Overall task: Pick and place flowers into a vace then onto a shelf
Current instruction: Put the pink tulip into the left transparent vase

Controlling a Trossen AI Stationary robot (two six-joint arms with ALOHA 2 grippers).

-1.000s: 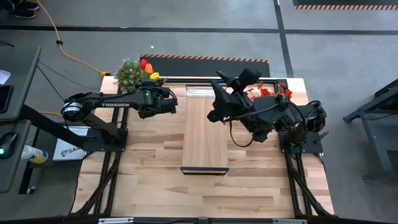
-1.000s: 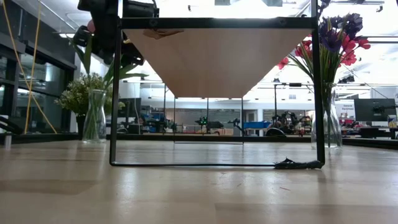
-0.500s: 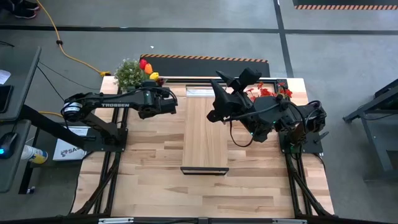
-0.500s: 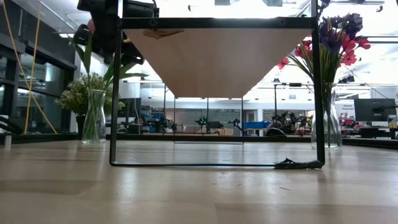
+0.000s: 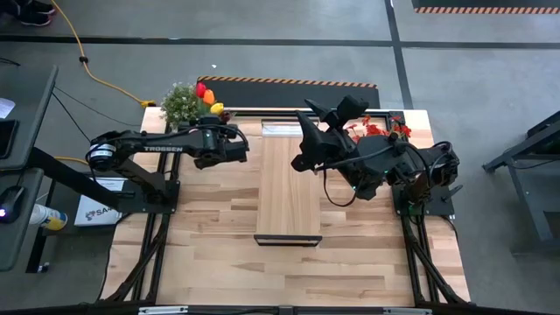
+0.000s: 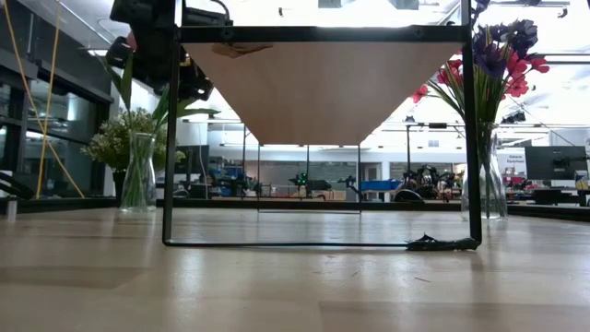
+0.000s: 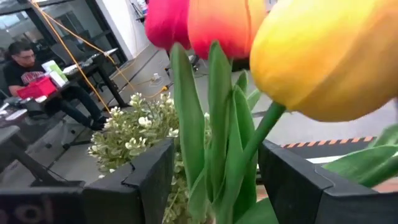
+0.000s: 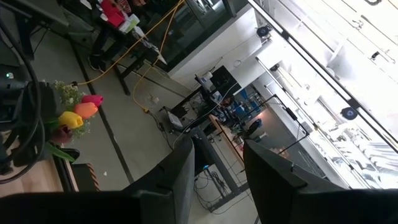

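My left gripper (image 5: 216, 122) is raised over the far left of the table, part open around a bunch of flowers (image 5: 210, 98): tulips with red, orange and yellow heads on green stems. In the low view the left gripper (image 6: 152, 37) is high up, with the bunch's leaves (image 6: 129, 78) below it. My right gripper (image 5: 331, 109) hovers open over the far end of the shelf (image 5: 289, 188), a long light-wood board on a black frame. It holds nothing. Its open fingers frame the room in the right wrist view (image 8: 217, 168). My left gripper (image 7: 214, 168) is open around the tulips' green stems and leaves (image 7: 211, 186) a little below the heads, several stems together between the two fingers (image 7: 149, 180). The bunch stands in a glass vase on the table. Its heads reach past the fingers toward the far left corner.
A dark pot with a bushy pale-green plant (image 5: 179, 103) stands at the far left corner, just beyond the tulips. A glass vase of red and purple flowers (image 6: 493, 138) stands at the far right corner (image 5: 385, 127). The plank tabletop (image 5: 210, 227) lies bare on the near side.
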